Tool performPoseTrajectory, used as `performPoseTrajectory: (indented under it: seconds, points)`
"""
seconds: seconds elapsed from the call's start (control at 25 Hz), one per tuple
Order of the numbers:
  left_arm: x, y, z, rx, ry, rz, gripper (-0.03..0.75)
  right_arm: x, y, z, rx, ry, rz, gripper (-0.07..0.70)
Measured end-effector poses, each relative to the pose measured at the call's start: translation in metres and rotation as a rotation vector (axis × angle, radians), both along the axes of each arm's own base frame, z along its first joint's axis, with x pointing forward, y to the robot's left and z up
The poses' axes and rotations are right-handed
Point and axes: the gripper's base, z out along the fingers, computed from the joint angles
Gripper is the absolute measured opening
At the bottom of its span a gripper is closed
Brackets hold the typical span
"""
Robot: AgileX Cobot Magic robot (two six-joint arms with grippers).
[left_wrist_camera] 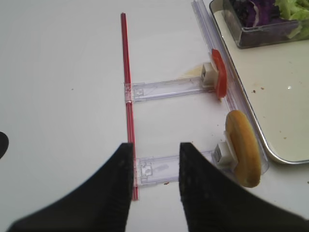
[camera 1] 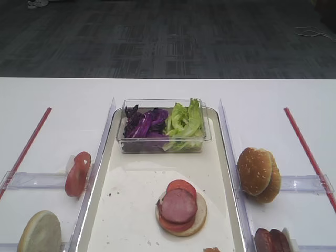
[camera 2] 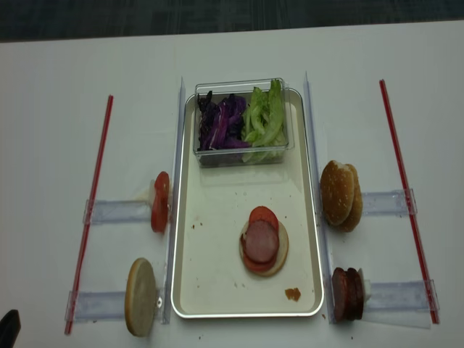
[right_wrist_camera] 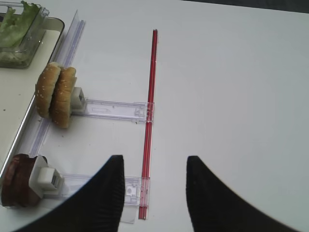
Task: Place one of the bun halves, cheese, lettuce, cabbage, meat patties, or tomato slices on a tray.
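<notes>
Tray [camera 2: 304, 217] mid-bench [camera 2: 65, 94]: clear tub [camera 2: 243, 154] at far end, cabbage [camera 2: 221, 123] left, lettuce [camera 2: 264, 116] right. Near end: pale bun half [camera 2: 281, 246] stacked with tomato slices [camera 2: 263, 214], one meat patty [camera 2: 261, 241]. Right rails: two seeded buns [camera 2: 339, 194], two patties [camera 2: 346, 293]. Left rails: two tomato slices [camera 2: 160, 211], one pale bun [camera 2: 141, 297]. Two red rods [camera 2: 98, 188]. Right gripper [right_wrist_camera: 153, 191], left gripper [left_wrist_camera: 155, 169]: both parted, empty, above bench.

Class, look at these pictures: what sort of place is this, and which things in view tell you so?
Probably a lab bench set up for burger assembly, not a kitchen: a plain white table with red strips, clear plastic holders standing ingredients on edge, and a tray carrying a half-built burger.
</notes>
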Motion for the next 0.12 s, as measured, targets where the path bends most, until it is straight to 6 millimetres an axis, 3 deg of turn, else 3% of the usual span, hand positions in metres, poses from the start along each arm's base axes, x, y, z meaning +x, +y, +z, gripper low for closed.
performPoseTrajectory:
  seconds: [0.12]
  points:
    - [0.0, 0.0, 0.0, 0.0, 0.0, 0.0, 0.225, 0.0, 0.0, 0.0, 0.0, 0.0, 0.0, 0.328]
